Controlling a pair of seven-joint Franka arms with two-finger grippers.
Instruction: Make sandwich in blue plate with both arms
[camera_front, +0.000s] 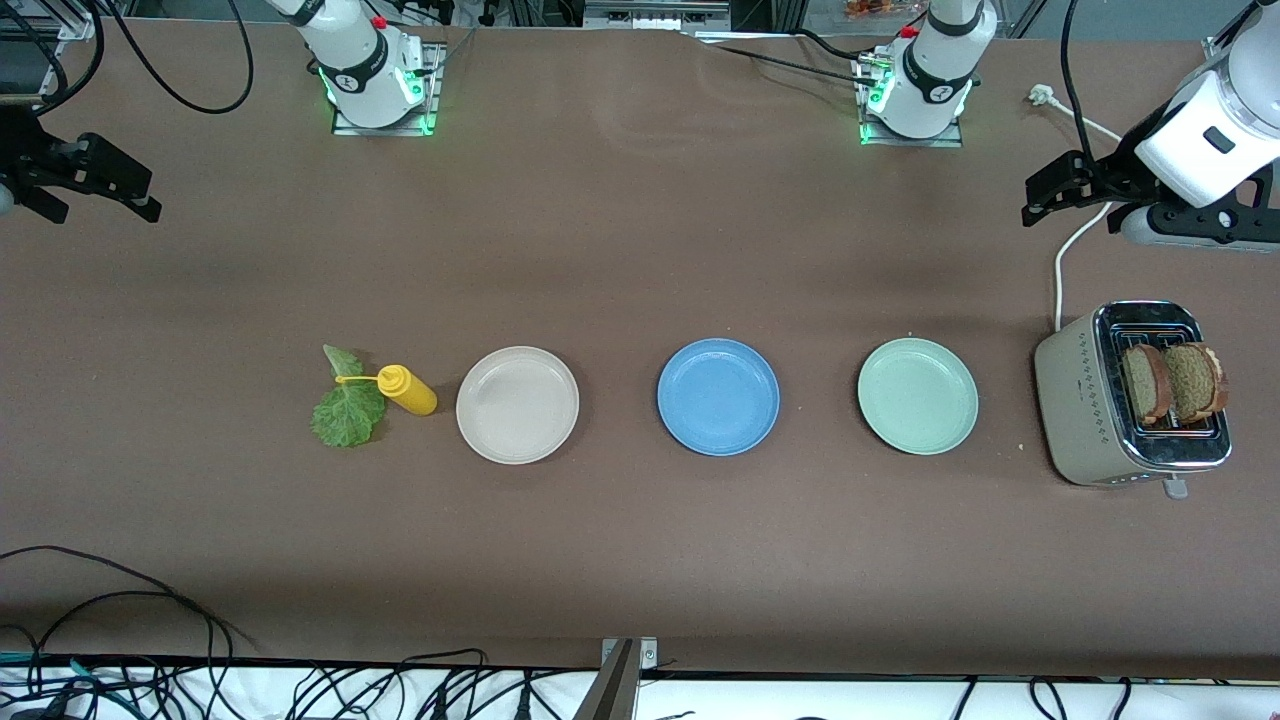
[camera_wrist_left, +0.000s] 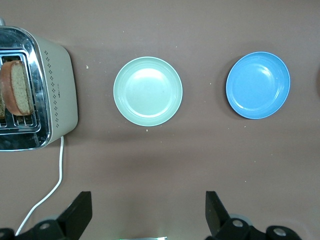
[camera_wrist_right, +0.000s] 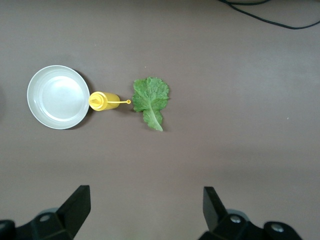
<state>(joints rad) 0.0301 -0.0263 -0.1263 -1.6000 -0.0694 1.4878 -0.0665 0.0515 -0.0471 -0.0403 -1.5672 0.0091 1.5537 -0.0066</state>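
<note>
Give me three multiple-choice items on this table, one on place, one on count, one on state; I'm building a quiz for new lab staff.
1. Where does the blue plate lie?
A. Between the off-white plate and the mint-green plate
B. On the toaster
C. Under the lettuce leaf

2. How many bread slices stand in the toaster?
A. None
B. Two
C. Four

3. In what state is the left gripper?
A. Shut on the yellow bottle
B. Shut on a bread slice
C. Open and empty

Answers:
1 A, the three plates form one row with the blue one in the middle.
2 B, two brown slices stick out of the slots.
3 C, its fingers stand wide apart over bare table; the right gripper is likewise open.
</note>
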